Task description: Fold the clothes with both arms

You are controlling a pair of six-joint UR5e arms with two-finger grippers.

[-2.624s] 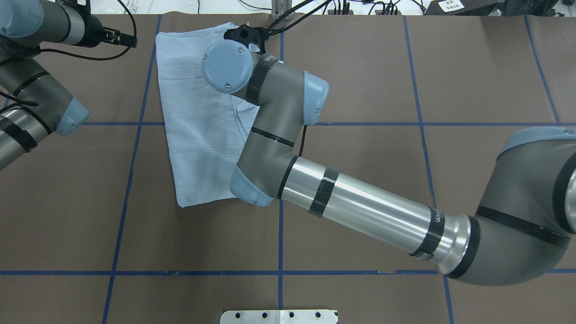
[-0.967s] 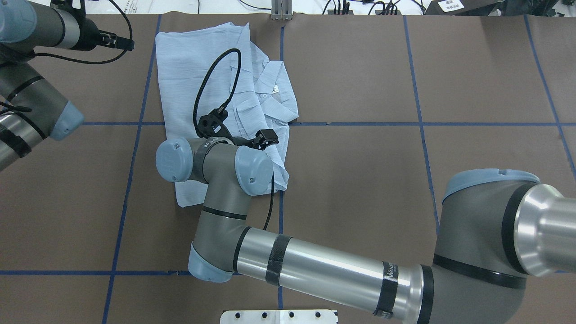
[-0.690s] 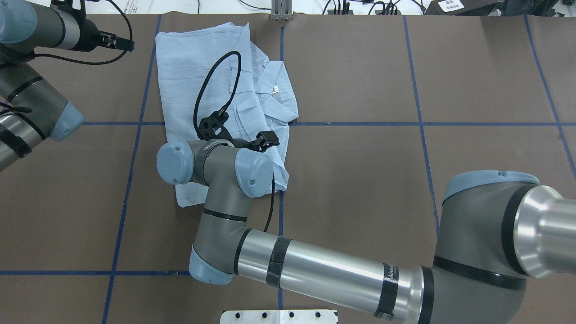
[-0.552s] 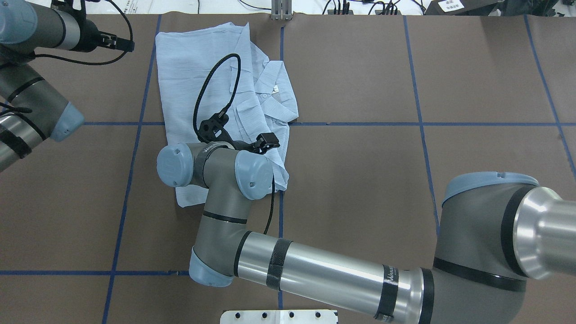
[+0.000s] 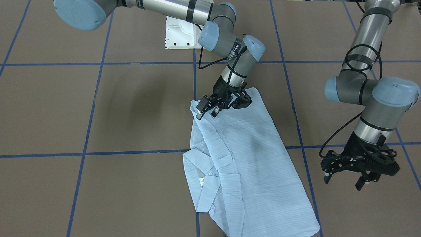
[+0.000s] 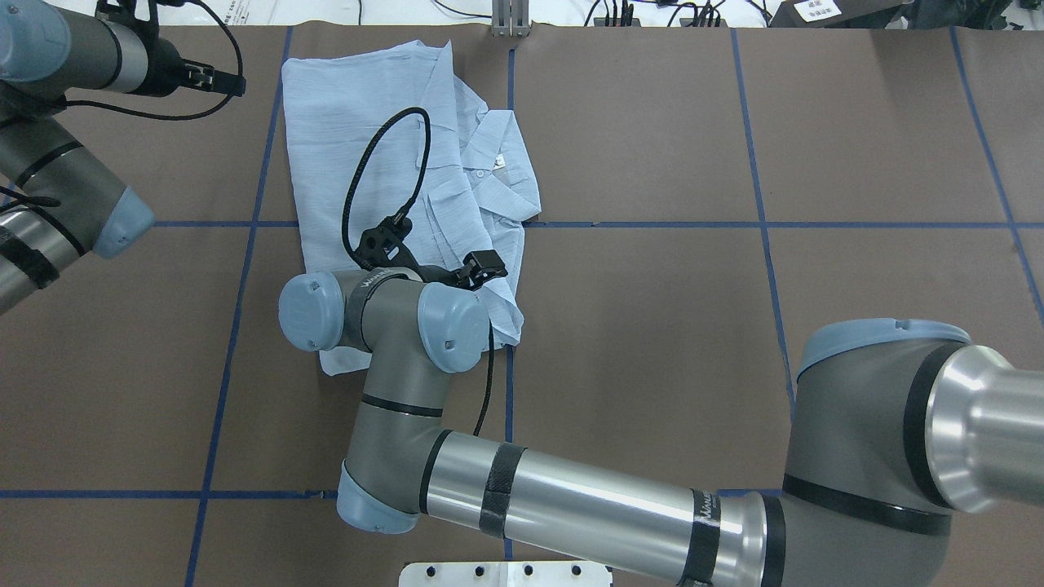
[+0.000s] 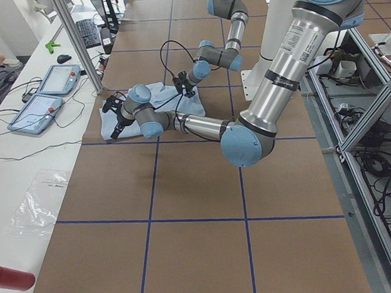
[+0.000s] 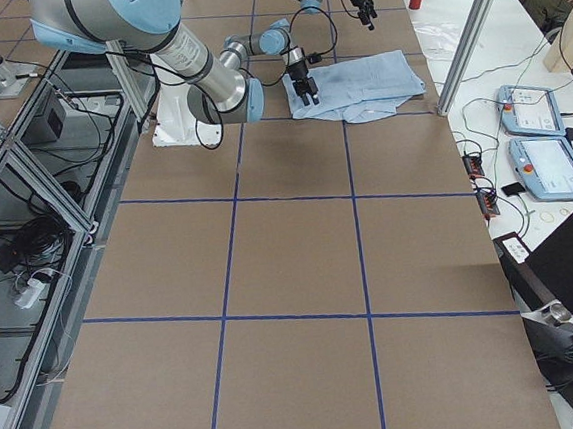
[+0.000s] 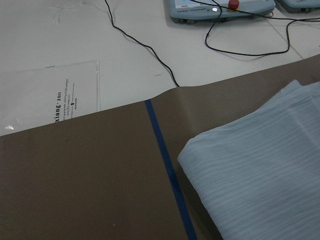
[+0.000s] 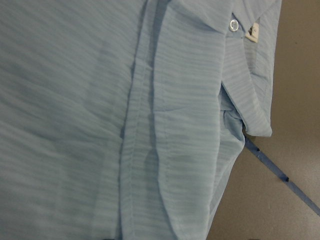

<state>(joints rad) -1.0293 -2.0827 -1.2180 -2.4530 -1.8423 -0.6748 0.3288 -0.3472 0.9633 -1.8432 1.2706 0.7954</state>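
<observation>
The right pincer (image 5: 206,113), fingers spread, sits at the corner of the folded pale-blue shirt (image 5: 250,158) nearest the robot. The left pincer (image 5: 342,182), also spread, hangs over the brown worktop (image 5: 98,115) just beside the shirt's far end.

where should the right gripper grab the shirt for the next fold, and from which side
Likely the hem corner nearest the robot, pinched from above at a slant. The shirt lies flat and thin on the table, so only an edge or corner gives something to pinch, and the open right gripper hovers close to that corner.
</observation>
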